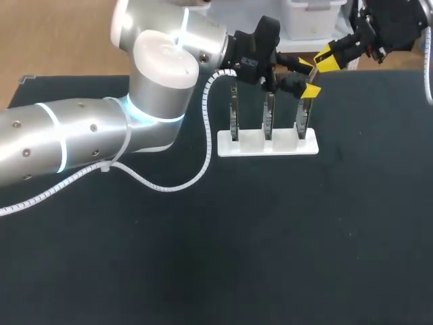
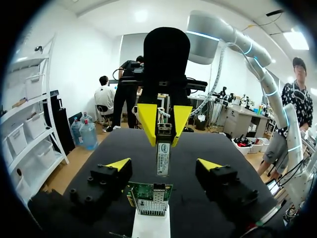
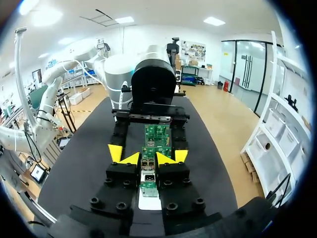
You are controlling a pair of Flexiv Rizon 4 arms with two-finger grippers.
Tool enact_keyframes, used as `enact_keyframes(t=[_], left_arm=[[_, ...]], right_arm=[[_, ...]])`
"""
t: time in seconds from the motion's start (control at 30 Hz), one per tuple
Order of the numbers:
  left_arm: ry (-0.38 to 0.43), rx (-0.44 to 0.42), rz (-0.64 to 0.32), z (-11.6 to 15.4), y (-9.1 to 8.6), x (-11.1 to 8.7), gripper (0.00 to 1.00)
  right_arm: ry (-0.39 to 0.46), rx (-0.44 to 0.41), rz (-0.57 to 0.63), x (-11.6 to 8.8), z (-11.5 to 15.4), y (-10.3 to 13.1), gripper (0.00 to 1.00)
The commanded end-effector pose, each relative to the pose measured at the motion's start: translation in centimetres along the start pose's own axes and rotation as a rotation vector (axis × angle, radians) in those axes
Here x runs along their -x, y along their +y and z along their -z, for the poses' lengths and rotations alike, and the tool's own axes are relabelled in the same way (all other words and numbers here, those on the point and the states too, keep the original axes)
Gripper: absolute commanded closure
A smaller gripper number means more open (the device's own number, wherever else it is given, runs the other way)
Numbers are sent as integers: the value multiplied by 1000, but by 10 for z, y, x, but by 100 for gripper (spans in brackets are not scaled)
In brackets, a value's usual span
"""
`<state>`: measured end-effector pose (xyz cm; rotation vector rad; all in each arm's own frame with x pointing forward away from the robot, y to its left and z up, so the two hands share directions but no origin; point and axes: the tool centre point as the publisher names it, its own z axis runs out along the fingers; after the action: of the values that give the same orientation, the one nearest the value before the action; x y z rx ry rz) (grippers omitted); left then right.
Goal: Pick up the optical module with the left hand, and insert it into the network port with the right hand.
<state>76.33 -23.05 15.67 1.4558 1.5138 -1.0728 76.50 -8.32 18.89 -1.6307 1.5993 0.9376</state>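
Note:
The optical module, a slim metal bar with a label, hangs upright with my right gripper shut on its upper end. My left gripper is open, its yellow fingertips standing wide apart on either side of the module without touching it. Just beneath the module is a green board with a metal network port on a white stand. In the head view both grippers, left and right, meet above the rightmost board. The right wrist view shows the module between its own fingers.
The white stand carries three upright boards in a row on the black table. My left arm spans the table's left and back, with a white coiled cable trailing from it. The front of the table is bare black mat.

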Motion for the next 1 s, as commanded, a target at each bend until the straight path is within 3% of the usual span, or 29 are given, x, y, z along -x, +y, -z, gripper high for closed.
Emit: enact_keyframes(t=[0.03,0.3,1.0], left_arm=[[20,4,-11,2,-2,4,0],[137,17,-66,9,-8,8,0],[254,52,-15,27,-15,-16,0]], right_arm=[[-1,1,1,-1,1,-1,100],[-1,-8,-5,-3,3,2,100],[5,-18,-9,-4,4,6,100]])
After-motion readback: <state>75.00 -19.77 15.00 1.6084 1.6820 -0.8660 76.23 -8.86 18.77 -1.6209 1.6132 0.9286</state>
